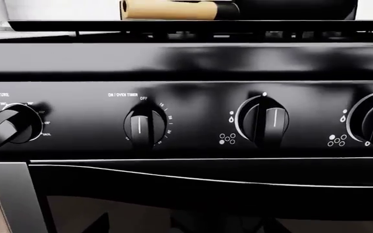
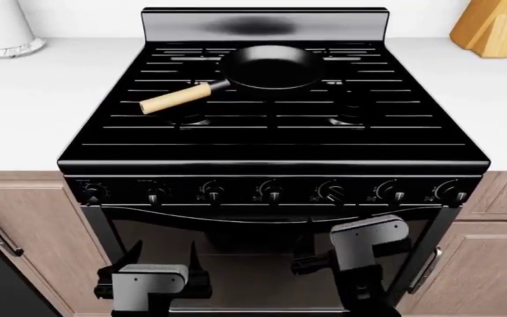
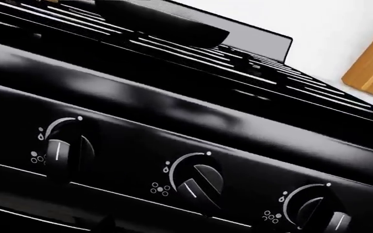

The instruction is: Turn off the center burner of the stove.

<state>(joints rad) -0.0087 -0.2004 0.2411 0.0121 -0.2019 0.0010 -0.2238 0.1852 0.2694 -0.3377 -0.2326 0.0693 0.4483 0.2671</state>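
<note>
The stove sits flush between two white counter runs, its front edge overhanging the wood cabinet fronts on both sides. A black pan rests on the grates toward the back edge, its wooden handle pointing at the front-left corner. A knife block stands at the far right corner of the counter, well apart from the stove; a white jar stands at the far left corner.

Seven knobs line the front panel. The fifth from the left is turned off its upright mark — the right wrist view shows it with its pointer slanted, while its neighbour stands upright. In the left wrist view the oven timer knob points up at OFF and the temperature knob is tilted.

Both arms hang low before the oven door, below the panel, with open air between them and the knobs. The left gripper shows its two fingers standing apart — whether the right gripper's jaws are parted or closed, I cannot tell. Neither touches the stove.
</note>
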